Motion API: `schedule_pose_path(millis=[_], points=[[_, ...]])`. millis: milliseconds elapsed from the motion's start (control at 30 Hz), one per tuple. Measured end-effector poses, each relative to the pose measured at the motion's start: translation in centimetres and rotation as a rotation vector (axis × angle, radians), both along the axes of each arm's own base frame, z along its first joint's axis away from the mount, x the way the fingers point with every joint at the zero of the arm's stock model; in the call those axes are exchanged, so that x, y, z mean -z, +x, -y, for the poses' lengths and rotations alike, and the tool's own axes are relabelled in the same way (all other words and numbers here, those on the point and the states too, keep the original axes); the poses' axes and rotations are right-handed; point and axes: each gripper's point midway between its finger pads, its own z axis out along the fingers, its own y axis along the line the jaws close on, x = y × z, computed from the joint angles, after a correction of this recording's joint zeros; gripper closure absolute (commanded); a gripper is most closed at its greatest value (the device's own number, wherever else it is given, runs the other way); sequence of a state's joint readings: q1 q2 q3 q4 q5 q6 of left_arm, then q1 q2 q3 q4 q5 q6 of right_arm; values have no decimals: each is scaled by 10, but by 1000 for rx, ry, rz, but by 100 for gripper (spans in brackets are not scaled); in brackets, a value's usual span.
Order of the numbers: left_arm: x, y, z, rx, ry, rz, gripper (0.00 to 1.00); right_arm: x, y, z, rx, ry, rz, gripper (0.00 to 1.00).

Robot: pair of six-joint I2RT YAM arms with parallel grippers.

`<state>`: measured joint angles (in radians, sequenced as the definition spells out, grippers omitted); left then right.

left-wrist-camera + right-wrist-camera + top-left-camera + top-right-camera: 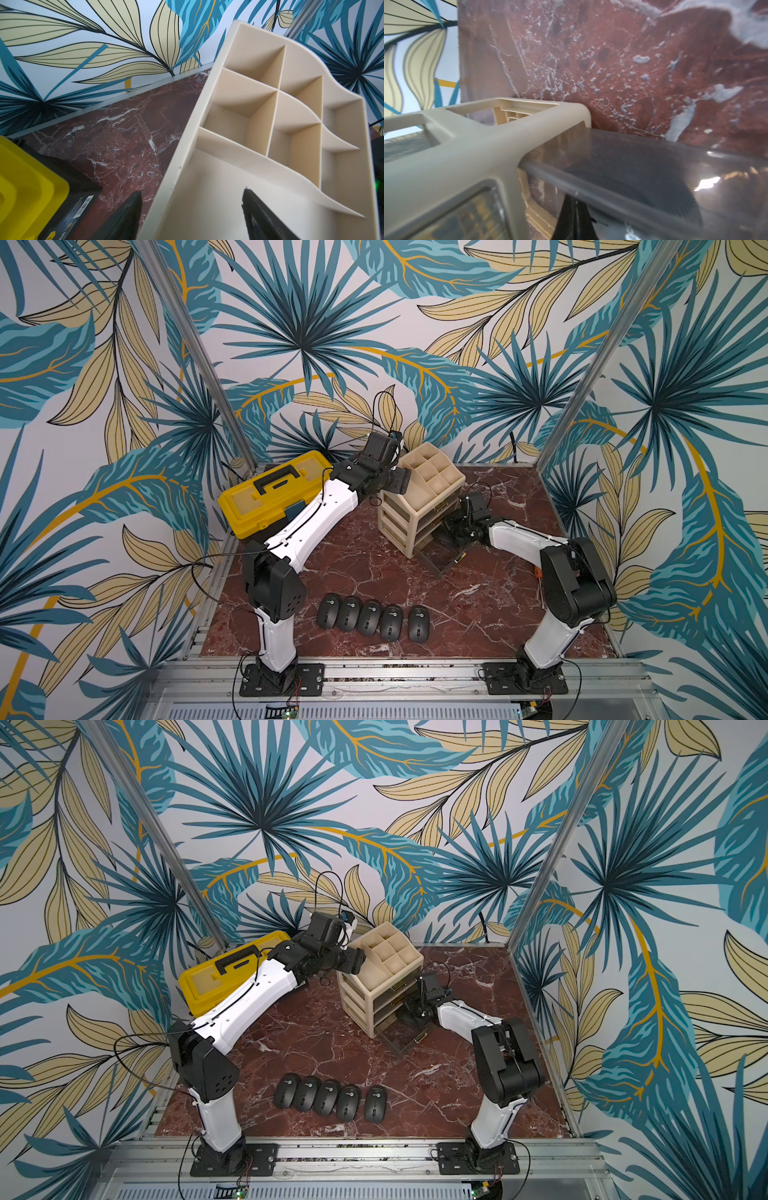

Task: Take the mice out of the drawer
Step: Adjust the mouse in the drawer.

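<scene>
Aluminium base rail (399,672) along the lower frame edge; just above it, five mice (369,617) lie side by side on the marble tabletop (478,614), long axes running nearly up-frame, white logos at the upper ends. The smoked bottom drawer (440,560) of the beige organiser (419,497) stands pulled out; a dark rounded bulk (643,182) behind its wall is probably the sixth mouse, heading unreadable. Right gripper (575,220), fingers pressed together on nothing visible, sits at the drawer: best to part them, straddle the mouse's short width, lift straight. Left gripper (193,216) gapes astride the organiser's rim, placed to brace it
</scene>
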<state>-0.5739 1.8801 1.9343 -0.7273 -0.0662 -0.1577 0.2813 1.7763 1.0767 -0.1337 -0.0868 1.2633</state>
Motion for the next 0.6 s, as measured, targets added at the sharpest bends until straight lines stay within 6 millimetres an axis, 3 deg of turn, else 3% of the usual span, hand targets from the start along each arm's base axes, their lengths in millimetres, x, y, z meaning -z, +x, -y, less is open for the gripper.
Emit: schedule_pose_path(millis=[600], points=[[0, 3, 10, 25, -33, 24, 22, 2, -27, -8, -226, -60, -84, 100]])
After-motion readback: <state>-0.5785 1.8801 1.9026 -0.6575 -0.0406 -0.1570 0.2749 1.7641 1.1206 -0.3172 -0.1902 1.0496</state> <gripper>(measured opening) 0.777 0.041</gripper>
